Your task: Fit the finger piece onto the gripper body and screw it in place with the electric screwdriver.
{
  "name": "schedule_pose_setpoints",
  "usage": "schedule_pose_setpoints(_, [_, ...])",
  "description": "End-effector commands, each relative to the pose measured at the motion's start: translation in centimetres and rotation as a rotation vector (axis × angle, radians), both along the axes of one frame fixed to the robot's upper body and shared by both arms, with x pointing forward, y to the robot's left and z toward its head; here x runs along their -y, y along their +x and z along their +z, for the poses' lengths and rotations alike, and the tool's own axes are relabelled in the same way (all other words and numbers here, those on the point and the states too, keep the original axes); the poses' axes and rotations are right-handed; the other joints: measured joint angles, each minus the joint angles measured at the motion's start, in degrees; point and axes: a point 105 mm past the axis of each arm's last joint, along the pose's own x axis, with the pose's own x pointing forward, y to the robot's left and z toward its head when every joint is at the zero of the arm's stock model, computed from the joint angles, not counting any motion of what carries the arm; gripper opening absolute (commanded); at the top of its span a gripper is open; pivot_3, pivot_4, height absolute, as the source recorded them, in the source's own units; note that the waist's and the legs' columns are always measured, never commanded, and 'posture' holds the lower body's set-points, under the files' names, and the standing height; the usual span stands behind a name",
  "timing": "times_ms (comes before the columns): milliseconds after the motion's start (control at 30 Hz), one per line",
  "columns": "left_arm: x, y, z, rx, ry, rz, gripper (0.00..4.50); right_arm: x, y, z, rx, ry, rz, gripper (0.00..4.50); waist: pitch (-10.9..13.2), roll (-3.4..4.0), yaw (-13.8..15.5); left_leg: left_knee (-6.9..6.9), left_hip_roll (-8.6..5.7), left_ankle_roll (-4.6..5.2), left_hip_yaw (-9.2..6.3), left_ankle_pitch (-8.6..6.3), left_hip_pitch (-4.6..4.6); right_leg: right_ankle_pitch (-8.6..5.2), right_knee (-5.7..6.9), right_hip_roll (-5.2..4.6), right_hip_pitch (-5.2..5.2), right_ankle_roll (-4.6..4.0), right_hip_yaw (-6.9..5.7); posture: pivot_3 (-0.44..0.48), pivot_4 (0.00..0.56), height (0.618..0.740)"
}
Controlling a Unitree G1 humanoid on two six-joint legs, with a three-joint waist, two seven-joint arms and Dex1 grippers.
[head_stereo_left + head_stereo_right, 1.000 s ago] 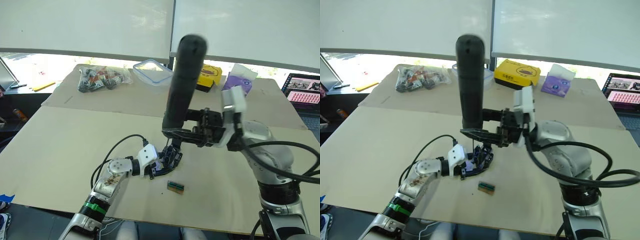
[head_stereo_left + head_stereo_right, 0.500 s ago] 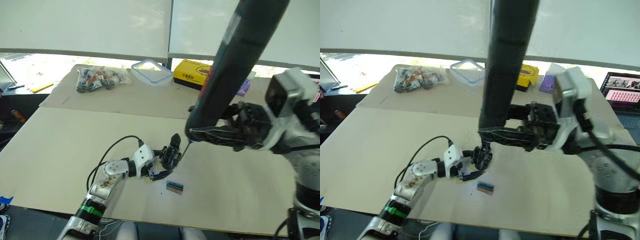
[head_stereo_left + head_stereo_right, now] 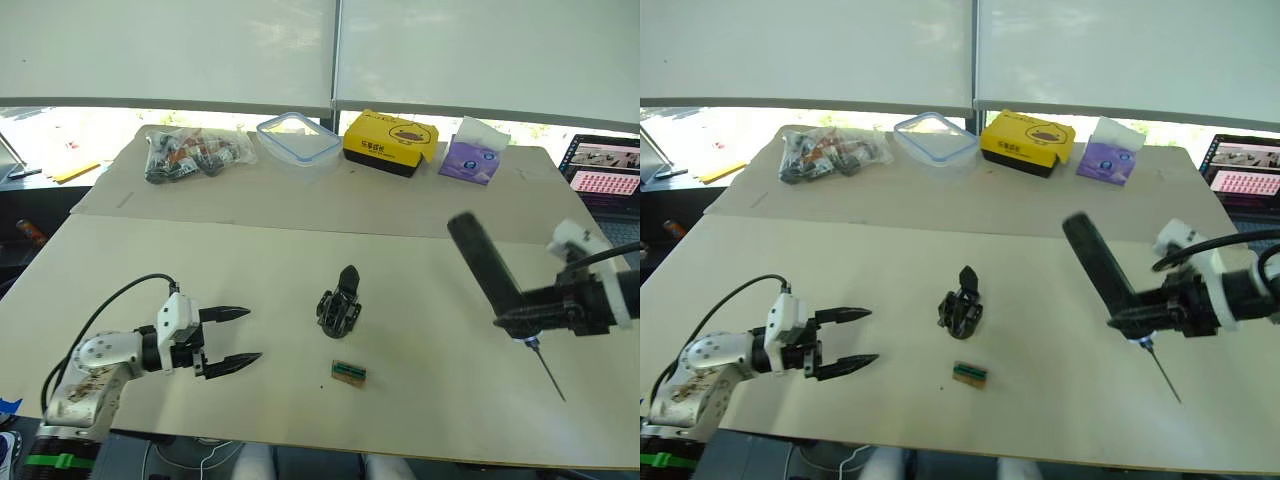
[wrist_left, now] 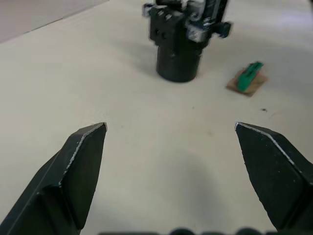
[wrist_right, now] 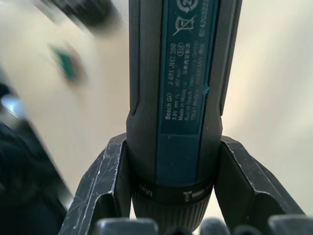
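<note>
Two arm grippers show in the left eye view: the left gripper (image 3: 228, 337), fingers spread and empty, lies well apart from the small black gripper body (image 3: 341, 300) standing mid-tabletop (image 3: 300, 260), with a small green-brown block (image 3: 349, 371) nearby. The right gripper (image 3: 545, 310) clamps the thick black electric screwdriver (image 3: 488, 270). In the left wrist view, the round base looks rigid and light; I would grasp there. In the right wrist view, both fingers (image 5: 105, 183) squeeze the smooth barrel, perhaps slippery.

the left tool (image 3: 224, 339) hovers low on the left, forearm level, its two black fingers spread wide. the right tool (image 3: 520, 318) hangs out on the right, fingers clamped around the electric screwdriver (image 3: 490, 272).
</note>
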Motion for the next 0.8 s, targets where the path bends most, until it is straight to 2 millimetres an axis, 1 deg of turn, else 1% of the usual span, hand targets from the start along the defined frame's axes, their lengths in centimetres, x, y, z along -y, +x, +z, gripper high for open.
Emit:
schedule_pose_setpoints(33, [-0.7,-0.4,1.2,0.046,0.004,-0.017,4.43,3.0,0.4,-1.4,-0.033,-0.146,-0.078,1.93,0.06,0.06,0.03,0.00,0.00,0.02,0.00,0.01,-0.01,-0.01,0.00,0.00,-0.01,0.01,0.00,0.000,0.150,0.740])
schedule_pose_setpoints(100, [-1.3,-0.4,1.3,0.048,0.012,-0.003,4.43,3.6,0.6,-2.4,-0.058,-0.162,-0.087,1.93,0.10,0.11,0.02,0.00,0.00,0.14,0.00,0.09,-0.18,-0.01,0.06,0.02,-0.04,0.04,0.00,0.000,0.150,0.740])
schedule_pose_setpoints(200, [-1.8,-0.1,1.3,0.065,0.019,0.022,4.43,4.0,1.0,-3.3,-0.077,-0.172,-0.094,1.93,0.19,0.28,-0.24,0.02,0.00,0.18,-0.02,0.11,-0.24,0.01,0.16,0.06,-0.07,0.07,0.04,0.000,0.150,0.740])
schedule_pose_setpoints(333, [-2.8,1.0,1.1,0.064,0.033,0.108,4.43,4.7,1.0,-4.7,-0.112,-0.216,-0.097,1.93,0.25,0.36,-0.02,0.08,0.00,0.18,-0.05,0.12,-0.23,0.02,0.22,0.08,-0.05,0.11,0.03,0.000,0.150,0.740])
schedule_pose_setpoints(500, [-3.0,1.2,1.1,0.078,0.050,0.121,4.43,5.2,1.0,-5.3,-0.130,-0.222,-0.112,1.93,0.26,0.27,0.06,0.19,0.00,0.17,-0.06,0.12,-0.23,0.05,0.17,0.08,0.05,0.16,0.02,0.000,0.150,0.740])
schedule_pose_setpoints(567, [-3.1,1.2,1.2,0.079,0.057,0.124,4.50,5.2,1.1,-5.2,-0.125,-0.211,-0.121,2.97,0.24,0.24,0.06,0.20,0.00,0.16,-0.06,0.12,-0.22,0.06,0.17,0.08,0.06,0.16,0.02,0.000,0.150,0.740])
schedule_pose_setpoints(600, [-3.3,1.2,1.3,0.078,0.062,0.127,4.50,5.2,1.2,-4.9,-0.117,-0.207,-0.122,3.24,0.24,0.22,0.05,0.20,0.00,0.17,-0.07,0.12,-0.22,0.06,0.17,0.08,0.07,0.17,0.02,0.000,0.150,0.740])
schedule_pose_setpoints(633, [-3.3,1.2,1.3,0.077,0.065,0.130,4.50,5.3,1.2,-4.8,-0.112,-0.204,-0.122,3.59,0.24,0.21,0.06,0.20,0.00,0.17,-0.07,0.12,-0.21,0.06,0.18,0.09,0.09,0.17,0.01,0.000,0.150,0.740])
schedule_pose_setpoints(700, [-3.8,1.2,1.4,0.084,0.086,0.140,4.50,5.5,1.4,-3.7,-0.067,-0.188,-0.121,4.32,0.24,0.21,0.07,0.20,0.00,0.16,-0.06,0.13,-0.22,0.07,0.18,0.08,0.09,0.17,0.01,0.000,0.150,0.740])
schedule_pose_setpoints(733, [-3.9,1.2,1.4,0.088,0.093,0.143,4.50,5.6,1.4,-3.3,-0.052,-0.183,-0.121,4.45,0.24,0.22,0.07,0.20,0.00,0.16,-0.06,0.13,-0.22,0.07,0.19,0.08,0.07,0.18,0.02,0.000,0.150,0.740])
schedule_pose_setpoints(767, [-4.2,1.3,1.5,0.092,0.105,0.153,4.50,5.7,1.5,-2.8,-0.025,-0.181,-0.113,4.45,0.24,0.22,0.09,0.18,0.00,0.17,-0.06,0.13,-0.22,0.07,0.21,0.09,0.06,0.18,0.01,0.000,0.150,0.740])
schedule_pose_setpoints(800, [-4.7,1.6,1.6,0.114,0.129,0.176,4.50,5.5,1.7,-1.9,0.041,-0.158,-0.066,4.45,0.24,0.23,0.10,0.16,0.00,0.17,-0.07,0.13,-0.21,0.07,0.25,0.09,0.05,0.18,0.01,0.000,0.150,0.740])
